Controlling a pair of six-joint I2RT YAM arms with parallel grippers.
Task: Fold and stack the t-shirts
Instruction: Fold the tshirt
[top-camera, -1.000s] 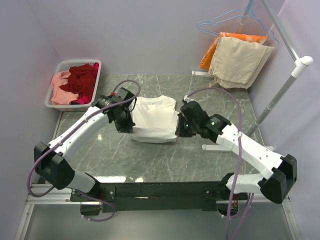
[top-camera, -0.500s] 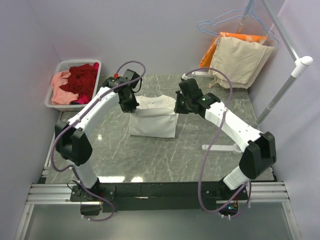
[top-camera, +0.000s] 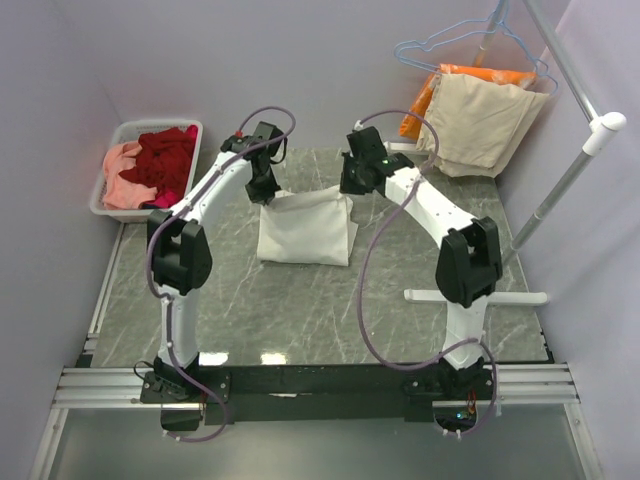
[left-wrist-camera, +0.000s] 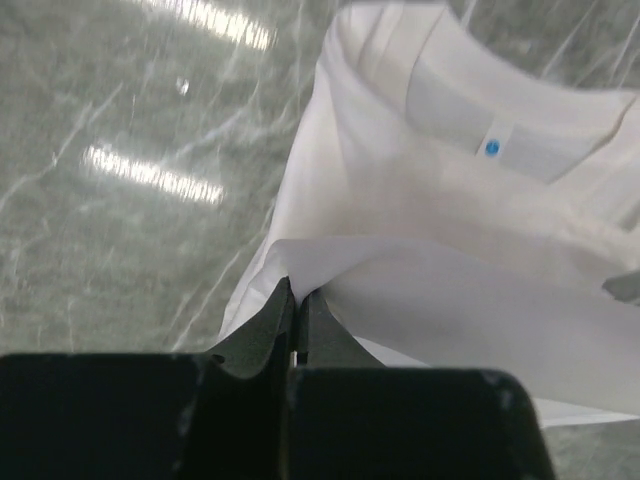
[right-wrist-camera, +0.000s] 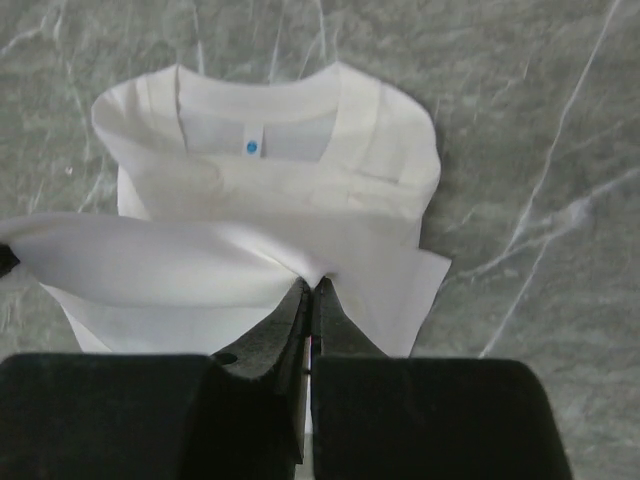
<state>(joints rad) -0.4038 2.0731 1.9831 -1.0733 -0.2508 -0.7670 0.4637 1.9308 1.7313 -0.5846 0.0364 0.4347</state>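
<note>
As the soft white cotton t-shirt (top-camera: 305, 232) sagged limply, the left hand (left-wrist-camera: 294, 298) and the right hand (right-wrist-camera: 311, 290) each clenched a lifted corner

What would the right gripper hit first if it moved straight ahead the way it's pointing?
Likely the white t-shirt itself: the right gripper, shut on a fold of it, points at the collar end lying on the table. Depth is unclear.

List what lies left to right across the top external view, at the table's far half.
From the left: white basket with red and pink t-shirts → left gripper → white t-shirt → right gripper → beige cloth → rack pole.
</note>
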